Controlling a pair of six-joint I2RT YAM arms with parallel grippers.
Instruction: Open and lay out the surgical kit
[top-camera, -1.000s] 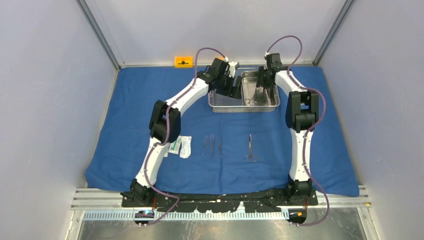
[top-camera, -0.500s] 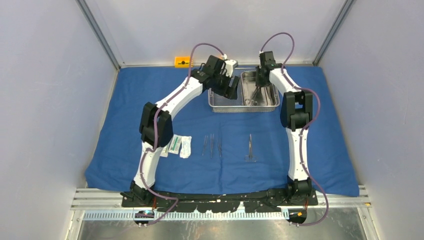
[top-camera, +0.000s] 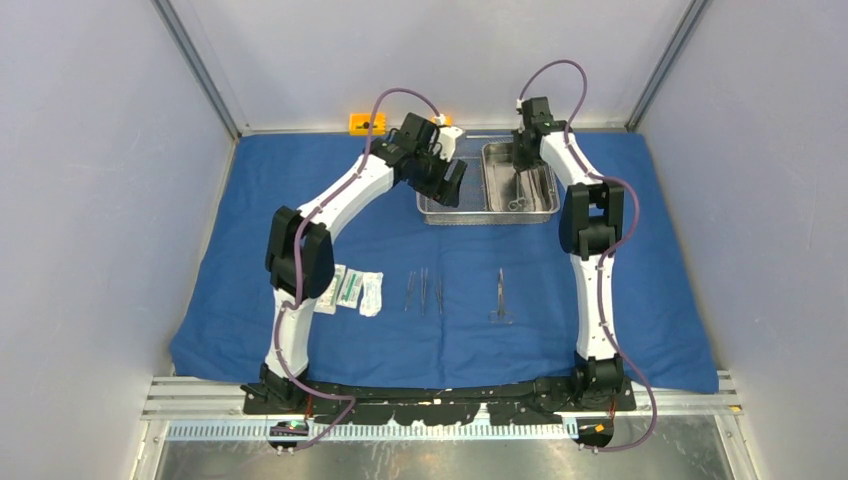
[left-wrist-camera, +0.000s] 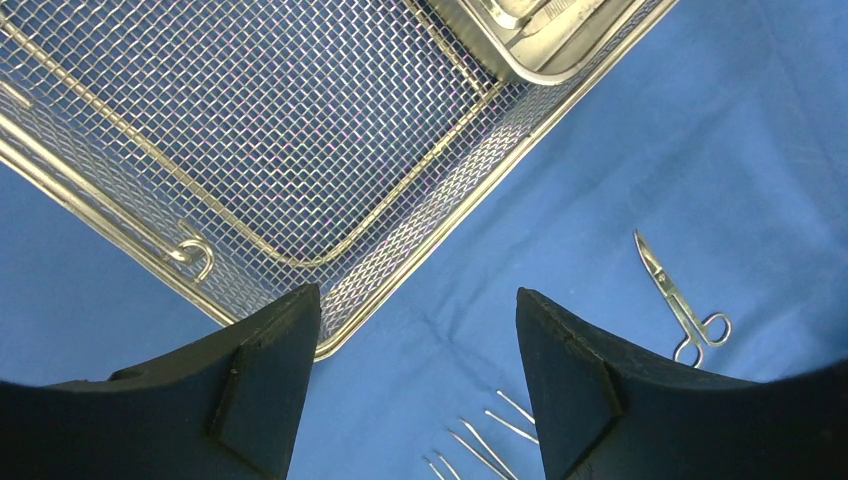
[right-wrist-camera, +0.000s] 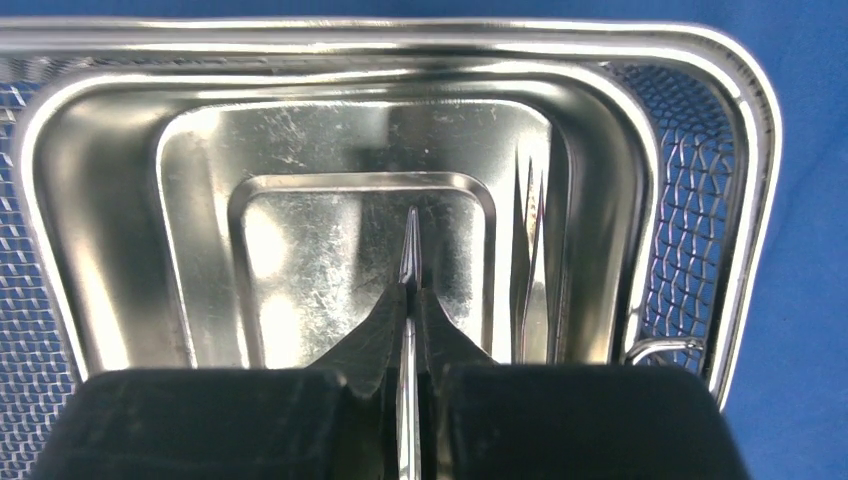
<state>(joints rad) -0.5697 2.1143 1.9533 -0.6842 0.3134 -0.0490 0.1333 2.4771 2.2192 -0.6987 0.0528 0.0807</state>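
The blue cloth (top-camera: 250, 200) lies spread over the table. At the back stands the mesh basket (top-camera: 440, 212) with the solid steel tray (top-camera: 497, 160) in its right half. My right gripper (right-wrist-camera: 411, 290) reaches down into the tray (right-wrist-camera: 120, 200) and is shut on a thin steel instrument (right-wrist-camera: 411, 240) whose pointed tip sticks out past the fingers. More instruments (right-wrist-camera: 530, 250) lean by the tray's right wall. My left gripper (left-wrist-camera: 418, 300) hangs open and holds nothing, over the near corner of the basket (left-wrist-camera: 300, 120). Forceps (top-camera: 424, 288), scissors (top-camera: 501, 295) and white-green packets (top-camera: 355, 290) lie on the cloth.
An orange block (top-camera: 366, 123) sits beyond the cloth's back edge. Grey walls close in the left, right and back. In the left wrist view the scissors (left-wrist-camera: 680, 300) and forceps tips (left-wrist-camera: 500, 430) lie on bare cloth near the basket.
My right gripper has closed on the thin instrument in the tray. The left arm has drawn back toward the left, uncovering more of the packets.
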